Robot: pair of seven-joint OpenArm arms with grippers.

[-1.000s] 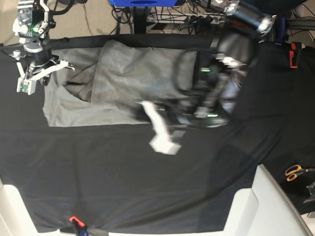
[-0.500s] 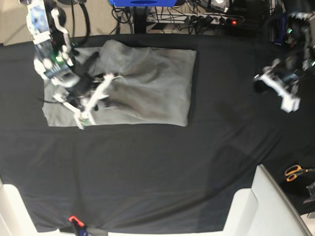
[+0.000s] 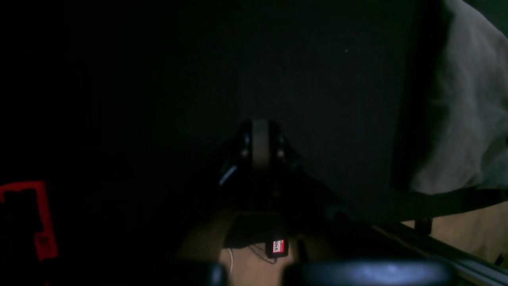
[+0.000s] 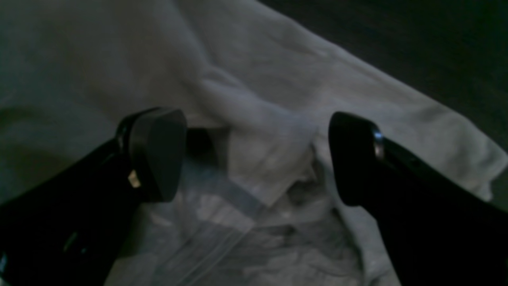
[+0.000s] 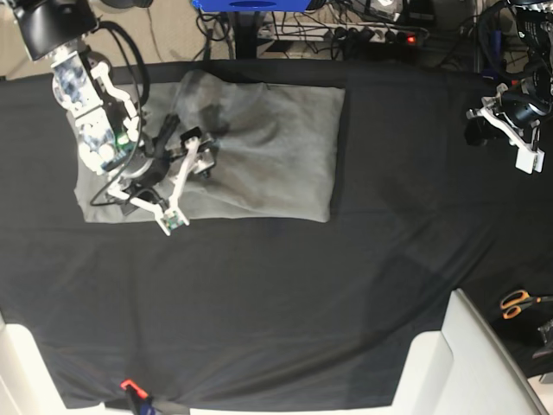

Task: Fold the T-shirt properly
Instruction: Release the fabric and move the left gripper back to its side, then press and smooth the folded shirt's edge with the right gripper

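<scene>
Black cloth (image 5: pixel 259 303) under everything, my right gripper (image 5: pixel 183 177) spread over the T-shirt (image 5: pixel 268 147), left gripper (image 5: pixel 510 130) pressed together; closing carelessly could bunch folded layers.

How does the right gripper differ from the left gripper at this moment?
The right gripper is open, its jaws wide apart; the left gripper is shut. The right gripper is over the wrinkled light-grey cotton T-shirt; the left gripper is near the edge of the black table cloth, away from it. Neither holds anything.

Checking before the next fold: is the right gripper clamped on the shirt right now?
No, the right gripper stands open above the T-shirt, cloth lying free between its fingers.
</scene>
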